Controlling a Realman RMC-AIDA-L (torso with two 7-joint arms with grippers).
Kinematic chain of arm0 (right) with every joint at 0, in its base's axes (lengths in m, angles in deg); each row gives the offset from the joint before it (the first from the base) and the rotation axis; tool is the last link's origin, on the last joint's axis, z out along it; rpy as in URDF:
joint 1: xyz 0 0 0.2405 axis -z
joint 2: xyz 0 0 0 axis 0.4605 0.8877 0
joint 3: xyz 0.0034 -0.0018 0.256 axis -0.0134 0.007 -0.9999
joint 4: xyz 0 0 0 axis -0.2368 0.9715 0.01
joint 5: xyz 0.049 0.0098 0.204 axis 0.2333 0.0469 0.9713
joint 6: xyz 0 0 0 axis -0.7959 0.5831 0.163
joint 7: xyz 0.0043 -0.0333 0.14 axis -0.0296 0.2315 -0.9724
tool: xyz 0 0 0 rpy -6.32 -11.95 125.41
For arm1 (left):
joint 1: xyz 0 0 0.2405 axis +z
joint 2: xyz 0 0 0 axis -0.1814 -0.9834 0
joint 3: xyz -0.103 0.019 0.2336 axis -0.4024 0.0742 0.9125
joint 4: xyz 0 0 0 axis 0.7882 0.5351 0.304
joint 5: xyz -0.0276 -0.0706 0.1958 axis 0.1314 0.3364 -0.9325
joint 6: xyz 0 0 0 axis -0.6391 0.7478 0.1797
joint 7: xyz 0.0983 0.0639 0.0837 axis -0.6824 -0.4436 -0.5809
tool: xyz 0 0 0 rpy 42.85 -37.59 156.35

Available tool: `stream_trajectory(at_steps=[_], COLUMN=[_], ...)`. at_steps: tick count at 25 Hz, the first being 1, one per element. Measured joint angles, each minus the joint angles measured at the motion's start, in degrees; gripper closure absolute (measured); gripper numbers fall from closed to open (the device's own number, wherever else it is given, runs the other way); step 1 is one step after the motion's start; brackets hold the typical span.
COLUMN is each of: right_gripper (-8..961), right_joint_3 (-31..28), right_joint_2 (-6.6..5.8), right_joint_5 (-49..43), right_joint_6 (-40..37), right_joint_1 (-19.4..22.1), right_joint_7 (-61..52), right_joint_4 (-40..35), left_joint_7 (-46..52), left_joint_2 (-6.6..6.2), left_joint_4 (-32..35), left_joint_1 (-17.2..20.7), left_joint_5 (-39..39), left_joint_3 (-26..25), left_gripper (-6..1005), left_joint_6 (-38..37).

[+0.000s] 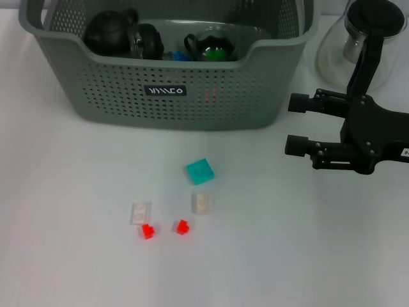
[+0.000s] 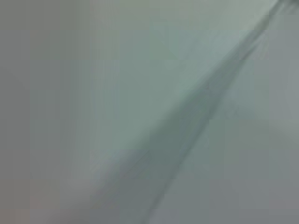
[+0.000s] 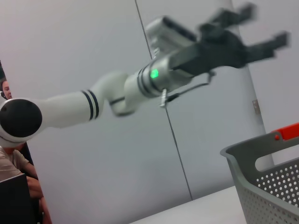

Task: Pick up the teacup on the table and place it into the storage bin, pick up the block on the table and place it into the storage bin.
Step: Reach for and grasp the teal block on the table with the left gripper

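We find our right gripper (image 1: 295,123) hovering beside the right end of the storage bin (image 1: 172,96), its two fingers spread wide and holding nothing, while the left gripper (image 3: 261,25), seen only from the right wrist view, is raised high in the air with its fingers parted and empty too. Inside the bin, up and to the left of the right claw, sit dark teaware (image 1: 112,32) and a glass piece with green in it (image 1: 214,43), so we judge the teacup step is likely done. Well below and left of the claw, the teal block (image 1: 200,171) lies on the table (image 1: 64,256) near two pale blocks (image 1: 201,203) and two small red blocks (image 1: 182,226), so the block step is not yet done.
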Motion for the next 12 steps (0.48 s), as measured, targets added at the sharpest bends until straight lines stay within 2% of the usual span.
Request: stream_trajectory(at_steps=[2, 4, 6, 7, 12], right_gripper=[102, 102, 102, 102, 102], right_joint_3=[0.00, 0.00, 0.00, 0.00, 0.00], right_joint_2=[0.01, 0.03, 0.04, 0.04, 0.07], right_joint_5=[0.00, 0.00, 0.00, 0.00, 0.00], right_joint_6=[0.01, 0.02, 0.02, 0.02, 0.03], right_joint_1=[0.02, -0.06, -0.14, -0.19, -0.39], right_joint_7=[0.01, 0.03, 0.07, 0.11, 0.09], right_joint_4=[0.00, 0.00, 0.00, 0.00, 0.00], left_joint_7=[-3.04, -5.45, -6.41, -8.10, -10.74], left_joint_2=[-1.49, -2.45, -2.71, -2.80, -2.87], left_joint_4=[-6.26, -10.43, -11.92, -13.09, -12.51], left_joint_1=[0.05, 0.05, 0.05, 0.32, 1.14], left_joint_5=[4.32, 6.32, 7.10, 7.93, 5.80], left_joint_3=[-2.16, -3.20, -3.53, -3.92, -2.86], left_gripper=[96, 95, 95, 95, 96], left_joint_6=[-5.83, -10.46, -12.42, -16.66, -22.03])
